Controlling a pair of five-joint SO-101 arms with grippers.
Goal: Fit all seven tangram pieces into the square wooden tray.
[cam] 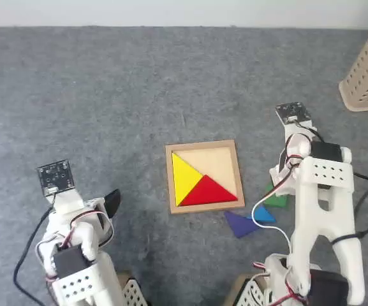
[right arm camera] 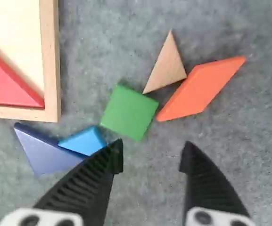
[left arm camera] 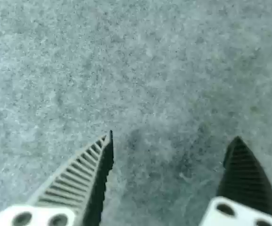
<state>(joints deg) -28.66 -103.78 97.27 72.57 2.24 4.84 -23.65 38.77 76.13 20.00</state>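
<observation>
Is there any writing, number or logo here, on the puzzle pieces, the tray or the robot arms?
No readable text anywhere.
The wooden tray, the green square and the orange parallelogram are plain.
Any print on the dark circuit board is too small to read.

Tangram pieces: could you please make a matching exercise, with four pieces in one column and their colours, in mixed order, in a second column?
Pieces:
1 square
2 parallelogram
3 left-hand triangle in the tray, high view
4 other triangle in the tray, nearest the arms

Colours:
a red
b green
c yellow
d orange

Pairs: 1-b; 2-d; 3-c; 4-a
</observation>
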